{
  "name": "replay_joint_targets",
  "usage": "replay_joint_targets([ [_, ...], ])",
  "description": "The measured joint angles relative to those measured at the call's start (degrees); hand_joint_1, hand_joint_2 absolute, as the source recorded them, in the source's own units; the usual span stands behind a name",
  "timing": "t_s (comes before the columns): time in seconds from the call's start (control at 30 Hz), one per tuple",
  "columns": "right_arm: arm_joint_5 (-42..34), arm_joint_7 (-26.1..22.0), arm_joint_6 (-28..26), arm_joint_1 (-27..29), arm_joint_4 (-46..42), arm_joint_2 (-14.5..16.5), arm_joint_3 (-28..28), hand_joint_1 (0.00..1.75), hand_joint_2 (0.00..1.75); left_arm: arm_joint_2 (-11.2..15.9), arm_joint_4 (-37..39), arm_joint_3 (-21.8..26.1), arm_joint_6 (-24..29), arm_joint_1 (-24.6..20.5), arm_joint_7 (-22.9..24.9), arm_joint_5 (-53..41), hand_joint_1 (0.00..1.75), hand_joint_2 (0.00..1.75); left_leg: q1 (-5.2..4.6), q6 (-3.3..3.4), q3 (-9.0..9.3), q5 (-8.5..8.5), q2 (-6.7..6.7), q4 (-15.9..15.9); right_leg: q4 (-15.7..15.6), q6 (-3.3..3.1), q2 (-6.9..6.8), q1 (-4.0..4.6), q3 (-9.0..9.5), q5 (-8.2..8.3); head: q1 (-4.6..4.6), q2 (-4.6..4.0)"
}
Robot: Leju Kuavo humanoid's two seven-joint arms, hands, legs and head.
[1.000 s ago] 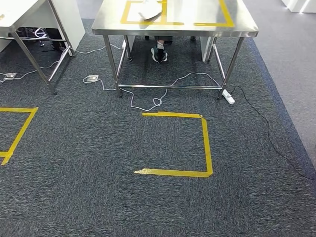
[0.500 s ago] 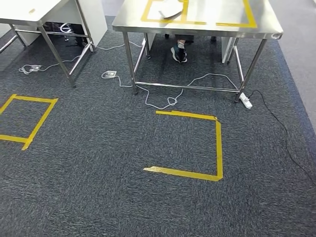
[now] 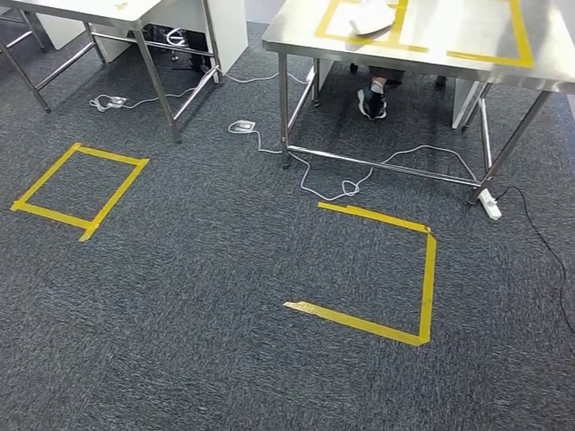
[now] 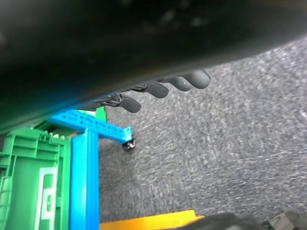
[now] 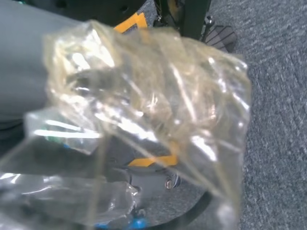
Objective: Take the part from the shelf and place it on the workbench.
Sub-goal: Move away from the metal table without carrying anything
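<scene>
Right hand fingers grip part in clear plastic bag, centre of right wrist frame. Left hand fingers loosely curled, holding nothing. Steel table upper right, head frame, above carpet.

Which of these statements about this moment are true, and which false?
1. The right robot hand holds a clear bag. True.
2. The steel table bears red tape. False: yellow tape.
3. A shoe shows under the table. True.
4. The left robot hand grips a blue frame. False: its fingers hang free above the carpet; the blue frame stands apart.
5. A white object lies on the table. True.
</scene>
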Motion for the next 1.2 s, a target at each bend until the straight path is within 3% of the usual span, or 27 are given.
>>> replay_joint_targets([
  [0.07,0.02,0.12,-0.27,-0.15,0.00,-0.01,0.08,0.00,0.00,-0.01,-0.05,0.01,-0.59,0.09,0.14,0.11,0.00,0.00,0.18,0.74,0.01,0.34,-0.99,-0.29,1.69,0.59,1.87,-0.21,-0.41,-1.46,0.19,0.00],
  [0.13,0.04,0.23,-0.56,-0.04,0.01,-0.04,0.19,0.00,0.00,-0.14,-0.17,0.02,-1.09,-0.12,0.61,0.29,0.00,0.00,0.22,1.27,-0.19,0.68,-2.12,-0.40,8.25,0.87,4.75,-0.30,-3.67,-5.08,0.47,0.00],
  [0.17,0.05,0.31,-0.64,0.05,0.01,-0.06,0.22,0.00,0.00,-0.25,-0.23,0.02,-1.23,-0.22,0.96,0.38,0.00,0.00,0.16,1.41,-0.35,0.76,-2.81,-0.38,12.58,0.89,5.42,-0.29,-5.87,-6.86,0.50,0.00],
  [0.23,0.06,0.41,-0.70,0.15,0.02,-0.11,0.23,0.00,0.00,-0.44,-0.28,0.03,-1.33,-0.28,1.50,0.48,0.00,0.00,0.04,1.51,-0.49,0.82,-4.00,-0.34,18.27,0.87,5.78,-0.25,-9.05,-8.30,0.48,0.00],
  [0.3,0.06,0.45,-0.70,0.16,0.02,-0.13,0.24,0.00,0.00,-0.48,-0.28,0.04,-1.35,-0.26,1.61,0.49,0.00,0.00,0.00,1.51,-0.49,0.82,-4.45,-0.33,19.14,0.83,5.79,-0.25,-9.72,-8.01,0.46,0.00],
  [0.4,0.06,0.45,-0.70,0.16,0.02,-0.13,0.24,0.00,0.00,-0.48,-0.28,0.03,-1.35,-0.26,1.63,0.49,0.00,0.00,-0.01,1.51,-0.47,0.82,-4.55,-0.32,18.99,0.82,5.80,-0.25,-9.69,-7.77,0.46,0.00],
  [0.47,0.07,0.45,-0.70,0.14,0.02,-0.14,0.25,0.00,0.00,-0.51,-0.28,0.03,-1.36,-0.27,1.77,0.50,0.00,0.00,-0.02,1.51,-0.41,0.82,-5.22,-0.28,16.54,0.70,5.90,-0.24,-8.78,-5.75,0.47,0.00],
  [0.57,0.09,0.62,-0.67,0.03,0.03,-0.30,0.58,0.00,0.00,-0.79,-0.69,0.04,-2.31,-0.32,2.49,0.48,0.00,0.00,0.05,0.28,-1.06,0.98,-8.92,0.27,3.75,-0.49,8.66,-0.38,-3.24,0.11,0.45,0.00],
  [0.6,0.10,0.72,-0.66,-0.03,0.03,-0.35,0.76,0.00,0.00,-0.85,-0.85,0.04,-2.74,-0.24,2.63,0.45,0.00,0.00,0.06,-0.31,-1.45,0.79,-9.15,0.72,0.80,-1.05,9.07,-0.47,-1.83,1.14,0.42,0.00],
  [0.63,0.10,0.82,-0.66,-0.07,0.02,-0.38,0.94,0.00,0.00,-0.80,-0.91,0.04,-2.99,-0.08,2.60,0.43,0.00,0.00,0.13,-0.78,-2.01,0.11,-8.08,1.68,0.61,-1.52,8.19,-0.48,-1.59,1.29,0.22,0.00],
  [0.7,0.10,0.95,-0.64,0.02,0.02,-0.39,1.14,0.00,0.00,-0.74,-1.02,0.04,-3.18,-0.02,2.38,0.40,0.00,0.00,0.19,-1.51,-4.52,-3.21,-4.59,7.15,0.34,-2.02,6.47,-0.52,-1.38,1.38,-0.28,0.00],
  [0.77,0.10,1.05,-0.59,0.16,0.02,-0.40,1.30,0.00,0.00,-0.74,-1.12,0.04,-3.20,-0.04,2.46,0.47,0.00,0.00,0.54,-2.19,-7.98,-6.49,-3.14,14.50,0.35,-2.18,4.60,-0.46,-1.37,1.21,-0.52,0.00],
  [0.8,0.10,1.06,-0.52,0.16,0.02,-0.43,1.38,0.00,0.00,-0.77,-1.17,0.04,-3.18,0.01,2.65,0.54,0.00,0.00,0.72,-2.38,-8.82,-6.80,-2.96,16.36,0.36,-2.17,3.71,-0.44,-1.37,1.11,-0.52,0.00],
  [0.83,0.10,1.07,-0.43,0.12,0.02,-0.45,1.48,0.00,0.00,-0.79,-1.20,0.04,-3.16,0.06,2.87,0.59,0.00,0.00,0.85,-2.49,-8.50,-5.95,-2.77,15.96,0.37,-2.11,2.89,-0.44,-1.37,0.99,-0.52,0.00],
  [0.87,0.10,1.08,-0.34,0.06,0.02,-0.46,1.57,0.00,0.00,-0.80,-1.23,0.04,-3.16,0.10,3.04,0.63,0.00,0.00,0.93,-2.49,-7.06,-4.25,-2.35,13.43,0.37,-2.02,2.13,-0.44,-1.34,0.84,-0.53,0.00],
  [0.93,0.11,1.10,-0.26,-0.05,0.02,-0.48,1.68,0.00,0.00,-0.85,-1.30,0.04,-3.18,0.01,3.16,0.62,0.00,0.00,0.71,-2.14,-2.59,-1.02,0.12,5.46,0.43,-1.56,0.73,-0.29,-1.06,0.36,-0.57,0.00],
  [1.0,0.13,1.10,-0.27,-0.12,0.02,-0.51,1.79,0.00,0.00,-0.96,-1.40,0.03,-3.30,-0.21,3.10,0.52,0.00,0.00,0.35,-1.45,-0.21,-0.25,1.89,0.93,0.47,-0.86,-0.48,0.00,-0.60,-0.17,-0.42,0.00],
  [1.07,0.18,1.05,-0.28,-0.26,0.02,-0.57,2.04,0.00,0.00,-1.05,-1.46,0.02,-3.54,-0.17,3.02,0.41,0.00,0.00,0.14,-0.74,-0.29,-0.41,1.02,0.51,0.27,-0.23,-1.64,0.06,0.10,-0.38,-0.26,0.00],
  [1.1,0.22,0.98,-0.27,-0.37,0.02,-0.62,2.21,0.00,0.00,-1.08,-1.47,0.02,-3.64,-0.05,2.98,0.38,0.00,0.00,0.19,-0.38,-0.34,-0.27,0.37,0.38,0.33,0.09,-1.34,-0.03,0.32,-0.61,-0.20,0.00],
  [1.13,0.26,0.87,-0.27,-0.47,0.02,-0.64,2.37,0.00,0.00,-1.09,-1.49,0.02,-3.73,0.04,2.93,0.36,0.00,0.00,0.29,-0.01,-0.34,-0.10,-0.24,0.23,1.04,0.37,-0.12,-0.16,0.19,-1.29,-0.13,0.00],
  [1.2,0.31,0.67,-0.26,-0.43,0.03,-0.74,2.60,0.00,0.00,-1.13,-1.55,0.02,-3.85,-0.01,2.78,0.34,0.00,0.00,0.53,0.66,-0.41,0.21,-1.54,0.02,6.39,0.71,3.71,-0.35,-2.31,-4.53,0.13,0.00],
])
